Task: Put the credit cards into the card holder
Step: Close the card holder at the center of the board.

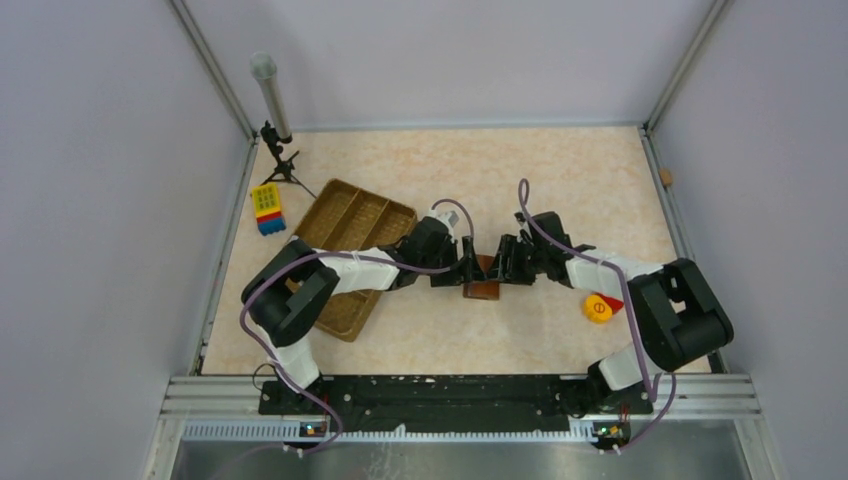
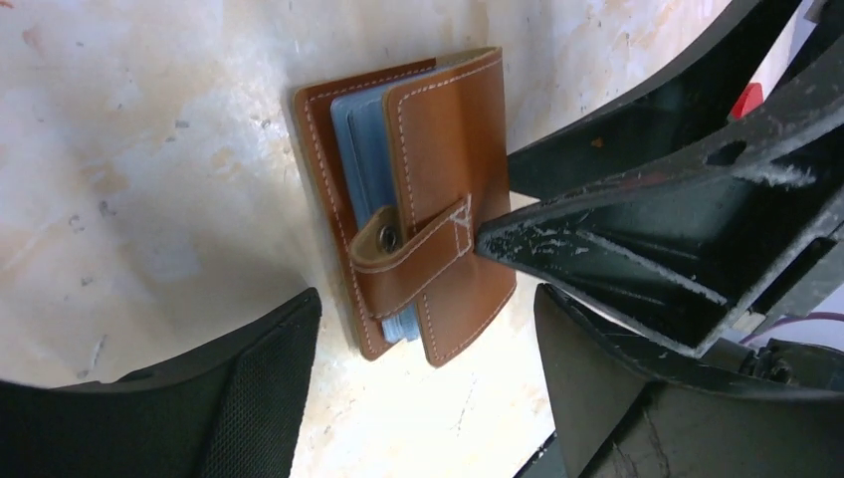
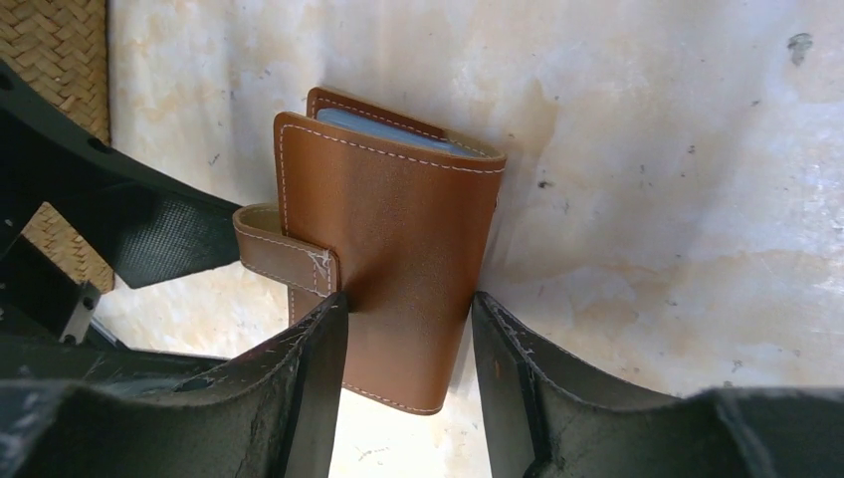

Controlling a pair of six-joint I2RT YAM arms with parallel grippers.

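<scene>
The card holder [image 1: 482, 291] is located near the middle of the bench, somewhat closer to the near edge than to the far edge, and lies flat on the surface between the two grippers. The credit cards [image 2: 353, 149] are seen as a bluish-grey stack tucked under the brown cover [image 2: 448, 149], with only their edges exposed along the open side. A strap [image 2: 408, 264] with a metal stud is stitched to the cover and bends round that open side.

The right gripper [image 3: 410, 304] is closed in on the cover. One of its fingers [image 3: 299, 388] is pressed against the edge beside the strap stitching, and the other is set against the opposite edge (contact is judged from the right wrist view).

The jaws of the left gripper [image 2: 426, 299] are held wide apart. The near end of the holder is framed between its fingertips, and no contact is seen.

A woven tray [image 1: 350, 255] is placed toward the left edge, partly under the left arm. A yellow-and-blue block [image 1: 267, 208] is set by the left edge, toward the far-left corner. A yellow disc [image 1: 597, 309] lies toward the near-right corner.
</scene>
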